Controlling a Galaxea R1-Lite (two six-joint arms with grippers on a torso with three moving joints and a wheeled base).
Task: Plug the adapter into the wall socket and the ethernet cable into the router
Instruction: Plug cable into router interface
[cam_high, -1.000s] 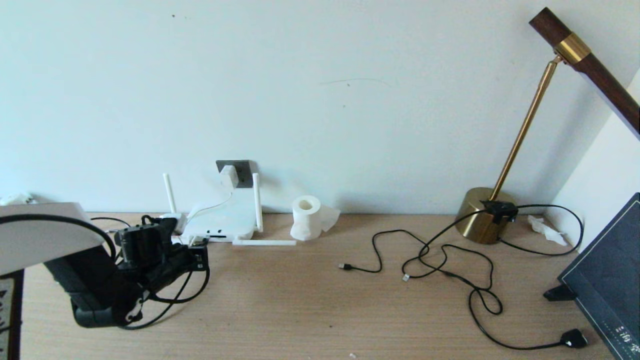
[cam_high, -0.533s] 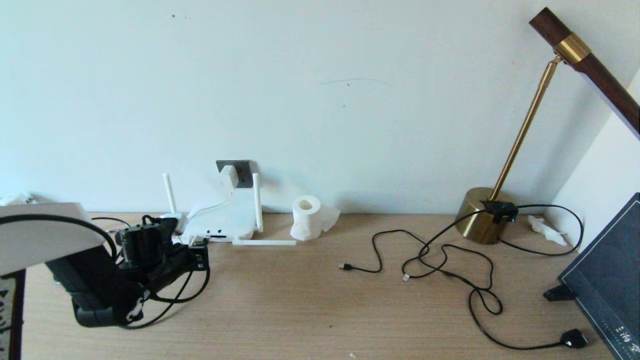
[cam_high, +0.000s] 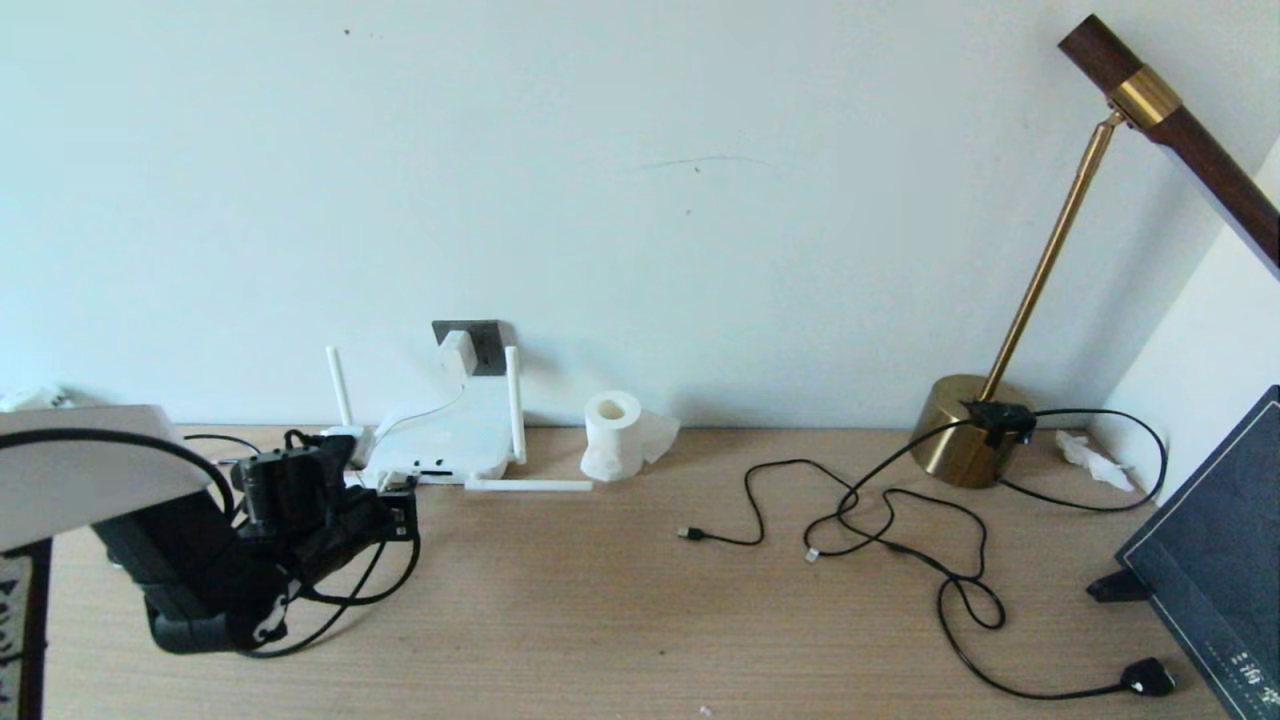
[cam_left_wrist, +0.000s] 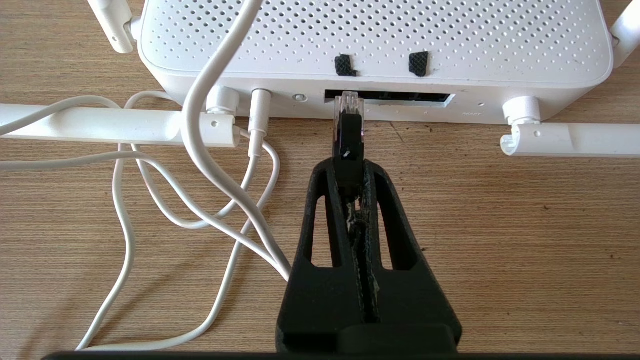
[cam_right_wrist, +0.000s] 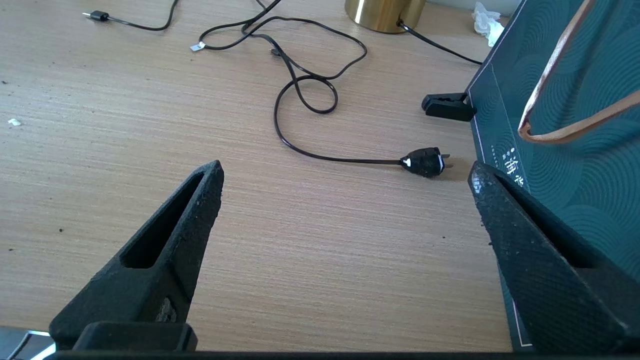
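Note:
The white router (cam_high: 440, 440) lies flat against the wall, two antennas upright and two lying on the table. The white adapter (cam_high: 457, 352) sits in the dark grey wall socket (cam_high: 482, 345), its thin cord dropping to the router. My left gripper (cam_high: 397, 512) is shut on the ethernet cable's plug (cam_left_wrist: 348, 130). The clear tip of the plug touches the left end of the router's (cam_left_wrist: 375, 45) dark port slot (cam_left_wrist: 400, 98). The left gripper (cam_left_wrist: 348, 167) points straight at that slot. My right gripper (cam_right_wrist: 345, 172) hangs open over bare table, out of the head view.
A toilet paper roll (cam_high: 612, 435) stands right of the router. A brass lamp (cam_high: 965, 430), loose black cables (cam_high: 880, 520) with a power plug (cam_right_wrist: 425, 162), and a dark teal box (cam_high: 1220, 540) fill the right side. White cords (cam_left_wrist: 210, 150) loop beside my left gripper.
My left gripper has crept slightly toward the router with the plug in it. Nothing else has moved.

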